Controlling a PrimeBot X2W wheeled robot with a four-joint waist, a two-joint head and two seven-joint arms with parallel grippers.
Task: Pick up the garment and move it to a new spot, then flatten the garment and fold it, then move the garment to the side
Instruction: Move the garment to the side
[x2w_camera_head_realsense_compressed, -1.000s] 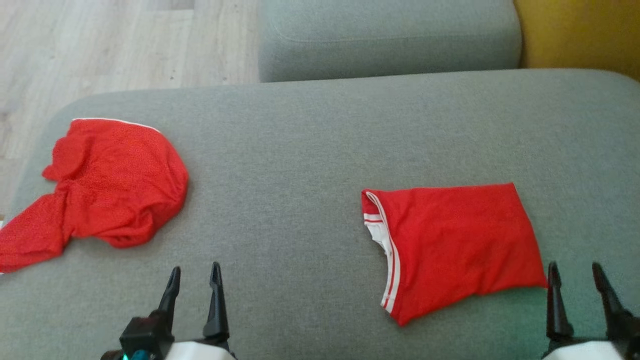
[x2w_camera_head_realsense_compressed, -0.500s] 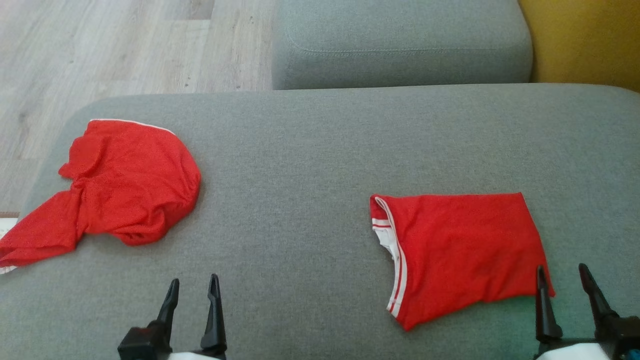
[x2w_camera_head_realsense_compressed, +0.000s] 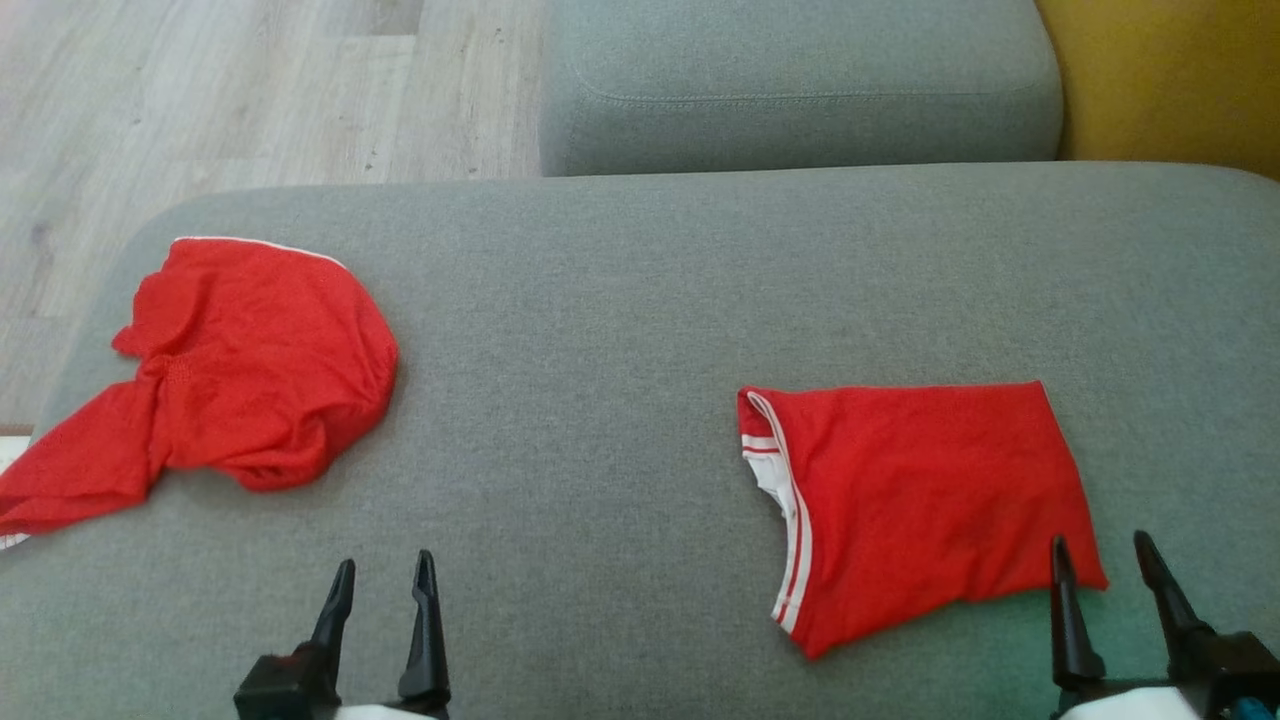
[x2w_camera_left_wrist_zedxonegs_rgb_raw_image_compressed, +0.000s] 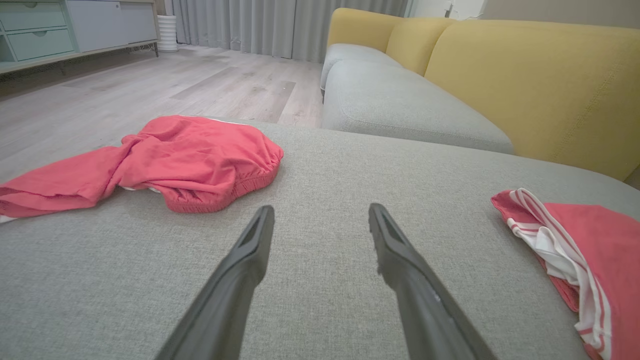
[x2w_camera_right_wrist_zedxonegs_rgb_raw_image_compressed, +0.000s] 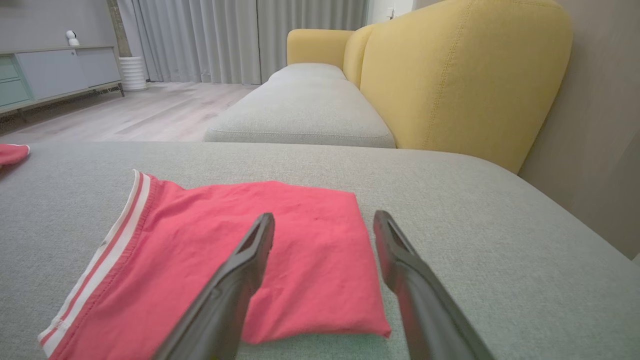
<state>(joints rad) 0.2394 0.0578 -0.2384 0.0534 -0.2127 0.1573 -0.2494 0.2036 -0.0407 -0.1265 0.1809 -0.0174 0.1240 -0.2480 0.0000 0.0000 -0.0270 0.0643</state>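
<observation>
Lying on one grey cushion (x2w_camera_head_realsense_compressed: 600, 300): two red garments, folded garment (x2w_camera_head_realsense_compressed: 920, 510) just beside right gripper (x2w_camera_head_realsense_compressed: 1100, 542), crumpled garment (x2w_camera_head_realsense_compressed: 240, 370) at its left edge. Two grippers, left gripper (x2w_camera_head_realsense_compressed: 385, 560) included, both spread wide and empty.

Folded garment (x2w_camera_head_realsense_compressed: 920, 500): solid red, with a white band carrying thin red stripes along its left edge and white lining showing at the opening. Crumpled garment (x2w_camera_head_realsense_compressed: 250, 370): same red, fine-textured weave, thin white piping on the far edge. Seat cushion (x2w_camera_head_realsense_compressed: 600, 330) is plain mid-grey woven fabric, backrest (x2w_camera_head_realsense_compressed: 1170, 80) mustard yellow, floor (x2w_camera_head_realsense_compressed: 200, 100) pale grey-beige wood-grain planks, curtains (x2w_camera_left_wrist_zedxonegs_rgb_raw_image_compressed: 280, 25) grey, cabinet (x2w_camera_left_wrist_zedxonegs_rgb_raw_image_compressed: 100, 22) pale grey with mint-green drawers; left gripper (x2w_camera_head_realsense_compressed: 385, 560) and right gripper (x2w_camera_head_realsense_compressed: 1100, 540) have black fingers and white forearm shells.
</observation>
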